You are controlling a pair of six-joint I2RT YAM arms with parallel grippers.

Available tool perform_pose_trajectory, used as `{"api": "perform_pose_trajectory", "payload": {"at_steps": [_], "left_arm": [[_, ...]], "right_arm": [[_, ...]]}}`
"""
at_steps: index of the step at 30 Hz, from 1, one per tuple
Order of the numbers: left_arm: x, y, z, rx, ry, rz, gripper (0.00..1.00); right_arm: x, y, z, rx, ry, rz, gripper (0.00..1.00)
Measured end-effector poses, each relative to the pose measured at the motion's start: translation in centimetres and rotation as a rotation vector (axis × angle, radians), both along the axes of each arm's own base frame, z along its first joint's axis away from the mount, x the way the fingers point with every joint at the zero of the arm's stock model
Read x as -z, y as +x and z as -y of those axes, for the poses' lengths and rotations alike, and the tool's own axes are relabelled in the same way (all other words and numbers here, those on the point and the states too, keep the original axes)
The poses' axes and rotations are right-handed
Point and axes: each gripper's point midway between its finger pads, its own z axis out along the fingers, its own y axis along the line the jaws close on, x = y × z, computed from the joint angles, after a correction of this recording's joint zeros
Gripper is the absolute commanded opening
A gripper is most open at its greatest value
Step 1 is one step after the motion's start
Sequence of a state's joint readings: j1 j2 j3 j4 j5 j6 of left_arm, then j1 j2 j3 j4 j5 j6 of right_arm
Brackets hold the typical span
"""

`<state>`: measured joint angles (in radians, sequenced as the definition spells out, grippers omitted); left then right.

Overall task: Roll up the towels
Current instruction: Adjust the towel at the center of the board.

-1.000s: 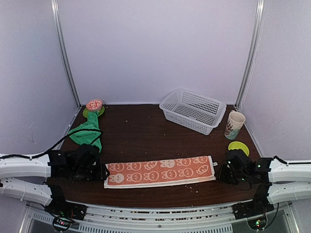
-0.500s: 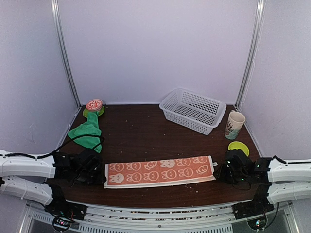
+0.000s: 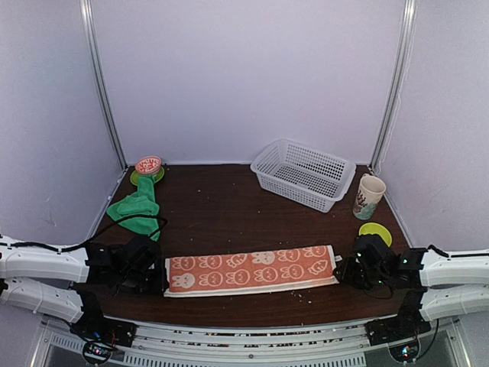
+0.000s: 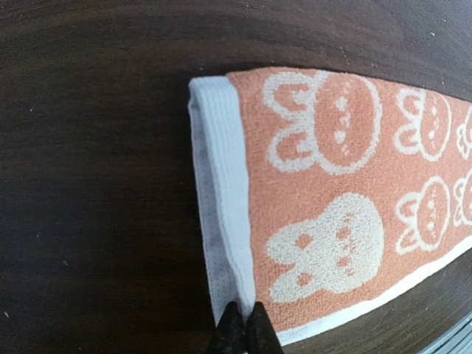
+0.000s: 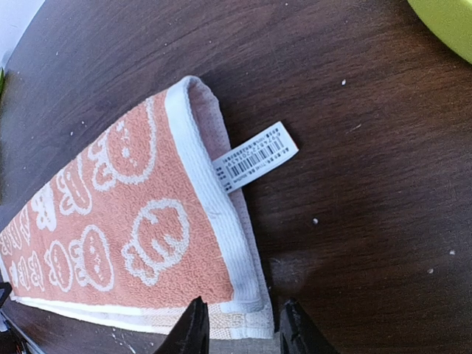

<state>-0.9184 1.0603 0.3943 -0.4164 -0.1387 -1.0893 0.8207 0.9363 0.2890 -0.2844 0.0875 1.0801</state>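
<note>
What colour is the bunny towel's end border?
White border, clearest in the left wrist view.

From high in front of the bunny towel (image 3: 252,270), the top camera overlooks the whole table (image 3: 229,206); each wrist camera faces one towel end closely, sharing it.

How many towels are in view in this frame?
2. The peach bunny towel lies as a long flat strip at the front centre. The green towel sits bunched at the left, farther back. No others show, though the basket could hide one.
</note>
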Motion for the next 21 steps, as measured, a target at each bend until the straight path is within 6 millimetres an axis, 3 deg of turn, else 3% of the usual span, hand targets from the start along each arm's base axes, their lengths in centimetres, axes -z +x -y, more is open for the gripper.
{"api": "perform_pose_trajectory", "payload": {"at_steps": [17, 21], "left_arm": [[-0.7, 0.1, 0.1, 0.0, -0.032, 0.025, 0.0], [-0.7, 0.0, 0.1, 0.001, -0.032, 0.025, 0.0]], "right_arm": [[1.3, 0.8, -0.3, 0.03, -0.022, -0.008, 0.05], [1.0, 1.0, -0.4, 0.033, -0.013, -0.001, 0.02]]}}
